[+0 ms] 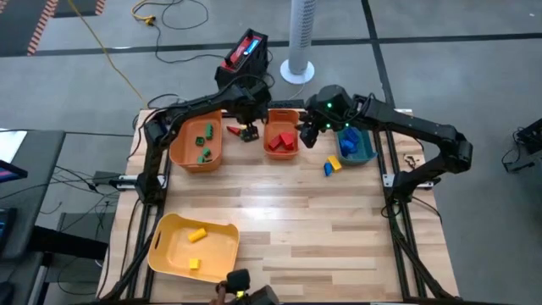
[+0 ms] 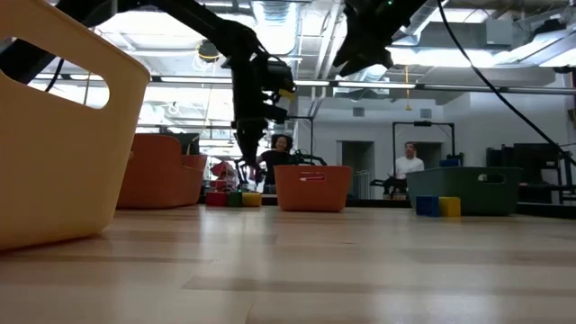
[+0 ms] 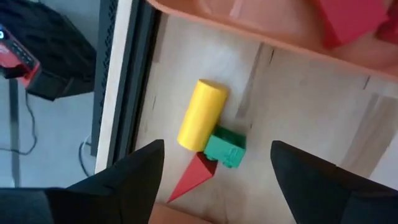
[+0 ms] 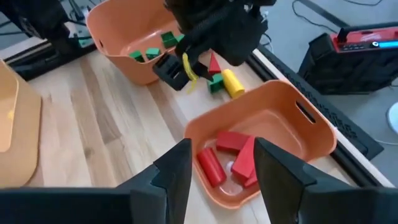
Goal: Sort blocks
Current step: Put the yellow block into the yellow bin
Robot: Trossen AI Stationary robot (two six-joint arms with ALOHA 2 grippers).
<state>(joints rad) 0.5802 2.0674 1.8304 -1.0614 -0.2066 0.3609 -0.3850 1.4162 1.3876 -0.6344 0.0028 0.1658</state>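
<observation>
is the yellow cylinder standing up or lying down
Lying down. The left wrist view shows the yellow cylinder on its side on the table, beside a green block.

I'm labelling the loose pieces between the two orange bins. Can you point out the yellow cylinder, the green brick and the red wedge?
yellow cylinder [image 3: 202,114], left wrist view, middle of its side.
green brick [image 3: 225,147], left wrist view, its top face.
red wedge [image 3: 193,177], left wrist view, its sloping face.

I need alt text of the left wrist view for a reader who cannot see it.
Between the left gripper's open fingers, three blocks lie together on the wooden table: a yellow cylinder, a green brick and a red wedge. An orange bin holding a red block is beyond them.
</observation>
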